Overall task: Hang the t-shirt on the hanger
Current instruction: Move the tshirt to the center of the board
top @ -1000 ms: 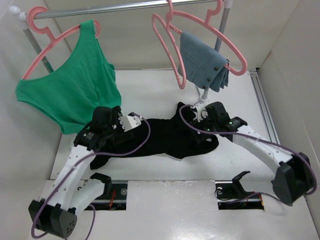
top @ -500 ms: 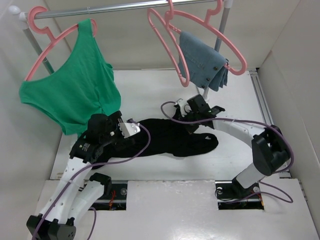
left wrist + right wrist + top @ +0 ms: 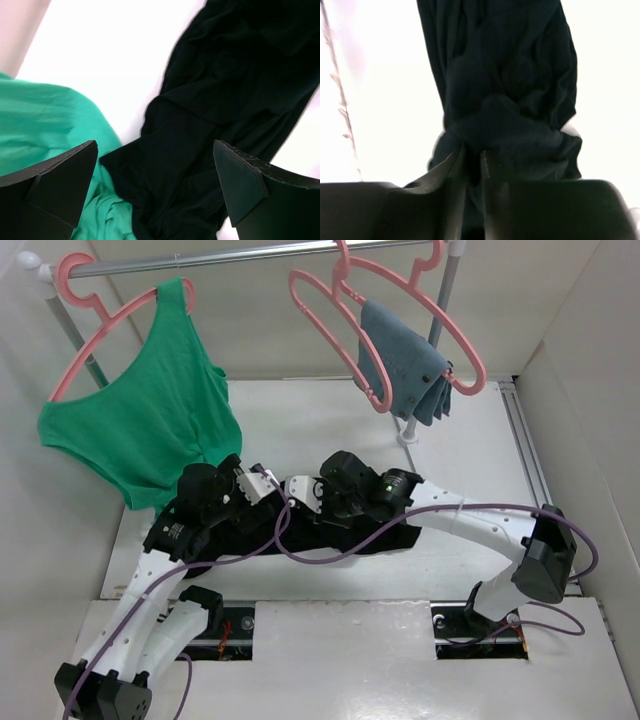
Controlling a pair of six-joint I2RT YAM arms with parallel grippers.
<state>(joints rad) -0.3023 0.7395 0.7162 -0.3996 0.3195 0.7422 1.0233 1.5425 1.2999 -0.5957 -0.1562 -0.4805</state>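
Observation:
The black t-shirt (image 3: 405, 537) lies bunched on the white table under both arms. It also shows in the left wrist view (image 3: 210, 100) and the right wrist view (image 3: 510, 75). My right gripper (image 3: 325, 502) has reached to the left and is just opening above the shirt (image 3: 472, 155). My left gripper (image 3: 245, 508) is open and empty (image 3: 155, 170), with its jaws wide apart over the shirt's left end. The empty salmon-pink hanger (image 3: 322, 328) hangs from the rail at the back right, apart from both grippers. The blue chest mark is hidden.
A green tank top (image 3: 150, 430) hangs on a pink hanger at the back left; its hem lies by my left gripper (image 3: 45, 125). A grey-blue denim cloth (image 3: 405, 365) hangs on another pink hanger. The metal rail (image 3: 250, 255) spans the back. White walls enclose the table.
My right arm has swung left across the table toward my left gripper. The two right hangers have swung slightly. My left arm has barely moved.

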